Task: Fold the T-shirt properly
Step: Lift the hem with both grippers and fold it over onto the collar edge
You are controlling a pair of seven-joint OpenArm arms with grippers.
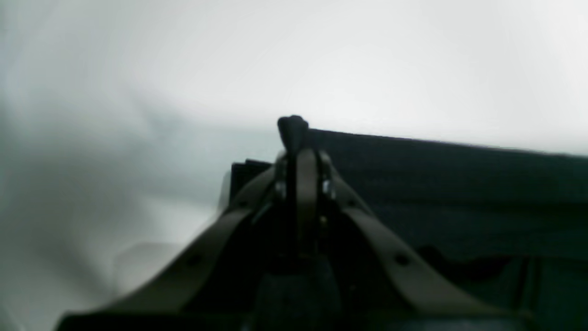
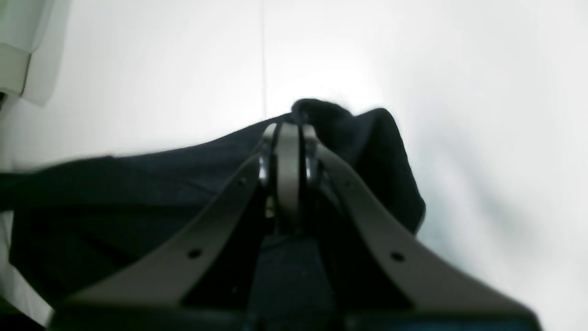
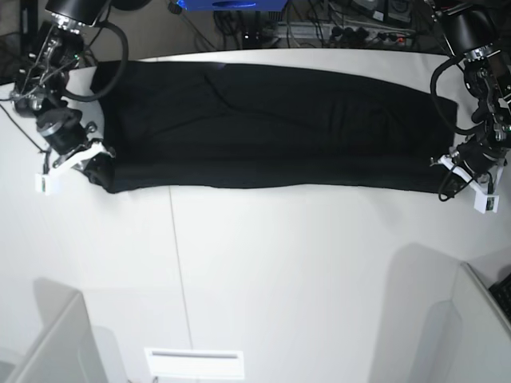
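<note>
Left fingers [image 1: 301, 151] and right fingers [image 2: 288, 138] pinched on T-shirt [image 3: 271, 128] corners.

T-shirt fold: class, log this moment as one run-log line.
T-shirt: spread in long band | left gripper: shut on one end | right gripper: shut on other end | table: white

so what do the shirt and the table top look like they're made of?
T-shirt: soft woven or knit cloth, matte black; it creases and bunches at the right gripper, whose closed jaws pinch a fold. Table: smooth white hard surface, probably laminate or painted board; it has a slight sheen and a thin seam line. Exact material unclear.
</note>
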